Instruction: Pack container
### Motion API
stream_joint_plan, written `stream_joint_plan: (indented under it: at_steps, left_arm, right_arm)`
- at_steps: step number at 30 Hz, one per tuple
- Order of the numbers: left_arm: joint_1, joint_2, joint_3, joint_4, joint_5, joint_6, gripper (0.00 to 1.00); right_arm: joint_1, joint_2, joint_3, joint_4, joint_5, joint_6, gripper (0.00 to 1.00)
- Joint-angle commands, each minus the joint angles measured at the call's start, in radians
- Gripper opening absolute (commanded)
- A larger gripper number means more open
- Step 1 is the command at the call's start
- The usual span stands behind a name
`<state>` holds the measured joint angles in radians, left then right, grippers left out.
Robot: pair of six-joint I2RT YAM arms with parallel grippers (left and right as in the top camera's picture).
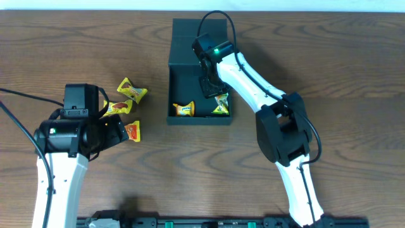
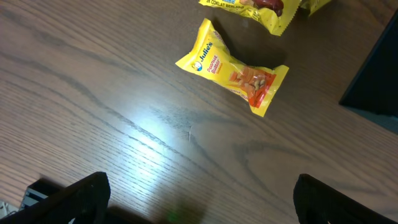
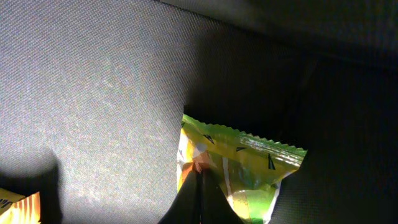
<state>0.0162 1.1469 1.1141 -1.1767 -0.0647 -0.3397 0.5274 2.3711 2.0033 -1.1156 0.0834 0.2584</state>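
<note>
The dark teal container stands open at the table's middle back, its flap lid folded away behind it. Inside lie a yellow packet and a yellow-green packet. My right gripper reaches into the container; in the right wrist view its fingers are shut on the edge of the yellow-green packet, which rests on the container floor. My left gripper is open and empty, well above the table just short of a yellow snack packet.
Three yellow packets lie left of the container: one at the back, one in the middle, one nearest. In the left wrist view a second packet shows at the top edge and the container's wall at the right.
</note>
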Motion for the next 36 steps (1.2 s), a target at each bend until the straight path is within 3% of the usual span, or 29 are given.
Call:
stream_joint_plan:
  at_steps: [1, 14, 17, 18, 19, 20, 23, 26, 32, 36]
  left_arm:
    - [0.002, 0.005, 0.007, -0.001, -0.025, 0.003, 0.95]
    - [0.002, 0.005, 0.007, 0.007, -0.042, 0.002, 0.95]
    - [0.003, 0.005, 0.007, 0.033, -0.107, 0.004, 0.96]
    - [0.003, 0.005, 0.007, 0.054, -0.126, 0.035, 1.00]
    - [0.003, 0.005, 0.007, 0.064, -0.126, 0.064, 0.95]
    - [0.003, 0.005, 0.007, 0.068, -0.126, 0.087, 0.93]
    - [0.003, 0.005, 0.007, 0.057, -0.121, 0.089, 0.97]
    - [0.003, 0.005, 0.007, 0.056, -0.121, 0.062, 0.96]
    - [0.003, 0.005, 0.007, 0.036, -0.104, 0.025, 0.95]
    - [0.003, 0.005, 0.007, 0.016, 0.006, 0.120, 0.96]
  right_arm:
    - [0.004, -0.003, 0.006, -0.003, 0.016, -0.013, 0.01]
    - [0.004, -0.005, 0.290, -0.119, -0.097, -0.080, 0.01]
    - [0.004, -0.005, 0.335, -0.180, -0.133, -0.158, 0.08]
    - [0.004, -0.005, 0.348, -0.201, -0.137, -0.184, 0.22]
    - [0.003, -0.005, 0.354, -0.209, -0.142, -0.195, 0.50]
    - [0.002, -0.005, 0.361, -0.217, -0.163, -0.232, 0.66]
    - [0.003, -0.005, 0.367, -0.238, -0.200, -0.310, 0.88]
    - [0.004, -0.005, 0.367, -0.248, -0.240, -0.351, 0.98]
    - [-0.032, -0.010, 0.391, -0.246, -0.343, -0.409, 0.99]
    - [-0.086, -0.027, 0.418, -0.260, -0.328, -0.399, 0.99]
